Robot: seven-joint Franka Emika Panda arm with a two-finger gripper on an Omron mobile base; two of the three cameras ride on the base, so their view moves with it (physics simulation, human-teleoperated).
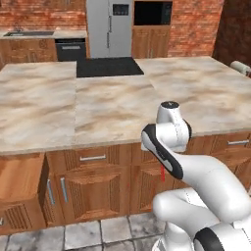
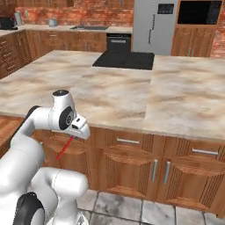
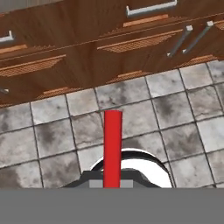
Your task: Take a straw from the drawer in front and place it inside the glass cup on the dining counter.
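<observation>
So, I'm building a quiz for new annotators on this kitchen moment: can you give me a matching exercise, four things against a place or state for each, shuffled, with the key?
Things:
1. straw
2. cooktop
3. refrigerator
4. dining counter

Places or states:
A. black, set into the marbled top
B. grey, standing against the brick back wall
C. red, clamped in the shut pincer, pointing down toward the tiled floor
D. beige marbled stone on reddish-brown cabinets

Pairs: 1-C, 2-A, 3-B, 4-D
</observation>
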